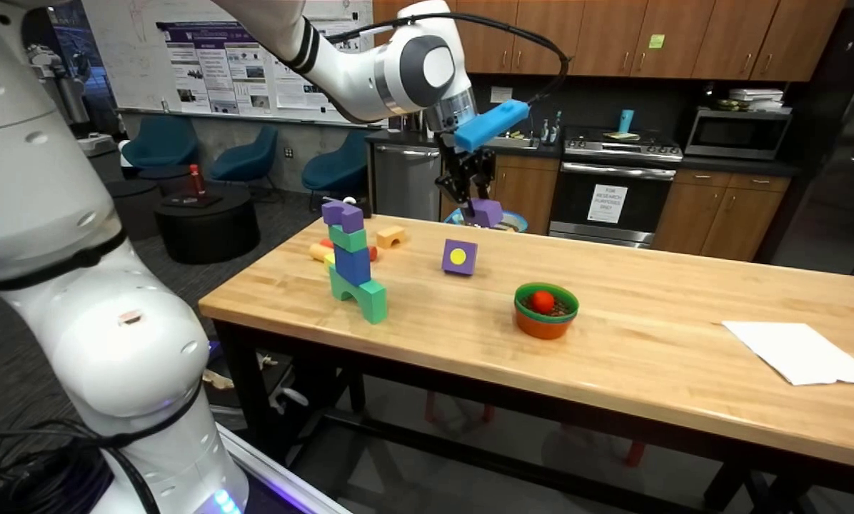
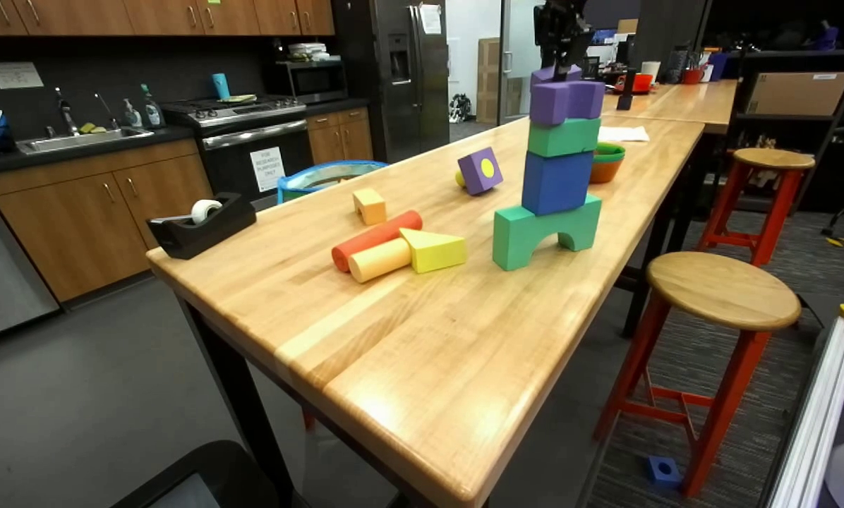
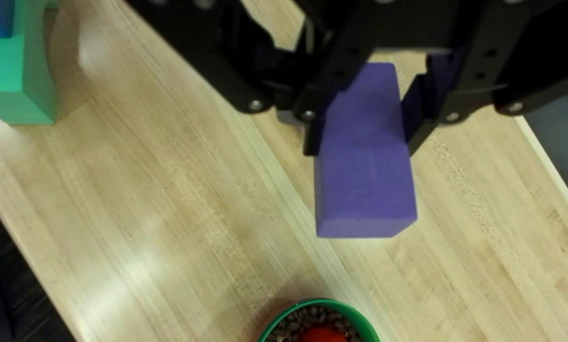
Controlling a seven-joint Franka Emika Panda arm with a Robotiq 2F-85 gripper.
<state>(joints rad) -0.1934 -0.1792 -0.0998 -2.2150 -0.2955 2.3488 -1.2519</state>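
Grasping a purple block (image 3: 365, 185), the fingers (image 3: 418, 133) hold it above the bench (image 1: 648, 300); the lift looks done, setting down not yet. A tower (image 1: 352, 264) stands nearby: green arch (image 2: 514, 238), blue block (image 2: 556, 182), green block (image 2: 563, 137), purple arch (image 2: 550, 104) on top. It partly hides the held block (image 2: 541, 75) in an exterior view. A red cylinder (image 2: 387, 235) lies loose; nested bowls (image 1: 544, 330) hold a red ball (image 1: 543, 301).

The clamped end effector (image 3: 363, 146) points down, seemingly slightly tilted.
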